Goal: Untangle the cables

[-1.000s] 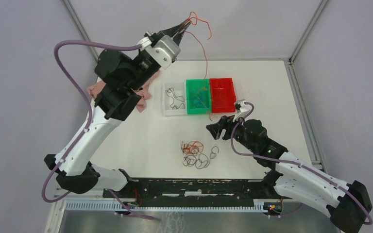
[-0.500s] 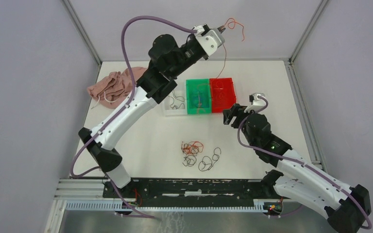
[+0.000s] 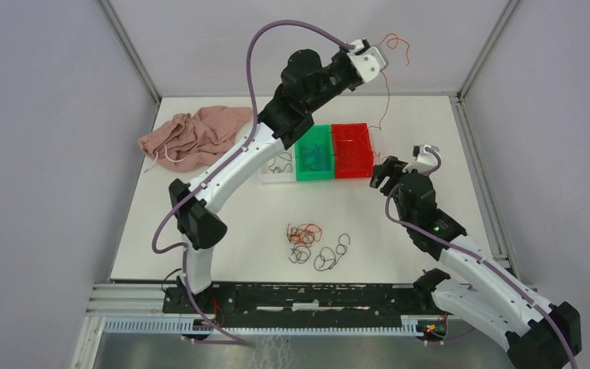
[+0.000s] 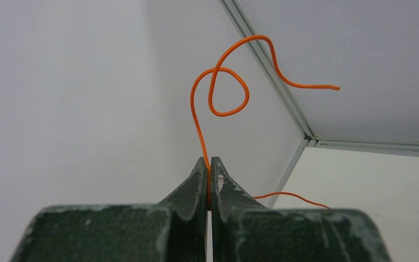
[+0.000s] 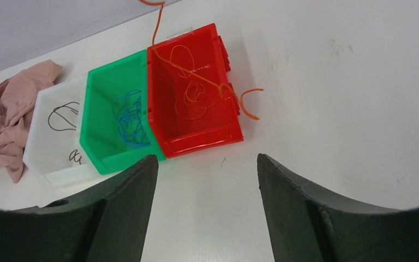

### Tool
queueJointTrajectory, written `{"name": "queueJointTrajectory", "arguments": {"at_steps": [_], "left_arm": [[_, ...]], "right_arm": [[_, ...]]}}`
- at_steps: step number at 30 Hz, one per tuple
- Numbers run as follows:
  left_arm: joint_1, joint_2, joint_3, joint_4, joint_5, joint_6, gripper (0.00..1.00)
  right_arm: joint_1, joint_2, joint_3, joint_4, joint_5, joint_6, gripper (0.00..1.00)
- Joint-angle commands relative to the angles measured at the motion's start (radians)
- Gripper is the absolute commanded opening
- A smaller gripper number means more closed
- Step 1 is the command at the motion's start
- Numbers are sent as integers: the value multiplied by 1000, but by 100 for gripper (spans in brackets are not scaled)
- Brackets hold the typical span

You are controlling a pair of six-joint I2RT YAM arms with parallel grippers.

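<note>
Closest to the arm bases, a loose wad of thin curly orange-red and black wires (image 3: 315,242) lies on the white table (image 3: 223,231). It sits behind and to the left of the right claw (image 3: 384,173), well apart from it. That claw hangs low over the table, its two dark curved fingers (image 5: 125,207) spread wide with nothing between them.

Just ahead of it, three small open plastic bins stand side by side in a row. The red rectangular bin (image 5: 196,143) is straight ahead and holds orange-red loops. The green bin (image 5: 114,158), to the claw's left, holds blue curly wires (image 5: 131,123). The clear-white bin (image 5: 49,164), further left, holds a few dark wires (image 5: 60,114). Beyond that bin, far to the claw's left, lies a crumpled pink cloth (image 3: 196,138).

A long orange-red wire (image 4: 192,103) dangles above the red bin, its lower tip hanging in the air. From there it rises to the left claw (image 4: 208,166), which is raised high above the bins and the table's far edge. That claw's jaws are pressed together on the wire. Past the tips the wire curls into one loop and ends free.
</note>
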Motion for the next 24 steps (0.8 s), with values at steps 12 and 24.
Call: {"name": "queueJointTrajectory", "arguments": {"at_steps": [12,24], "left_arm": [[-1,131,147,84,-70,104,3],[37,188,140,167,-71,211,3]], "right_arm": [[-66,-73,-38,-80,112,55,73],[-76,-109,-69,-90,111,80,73]]}}
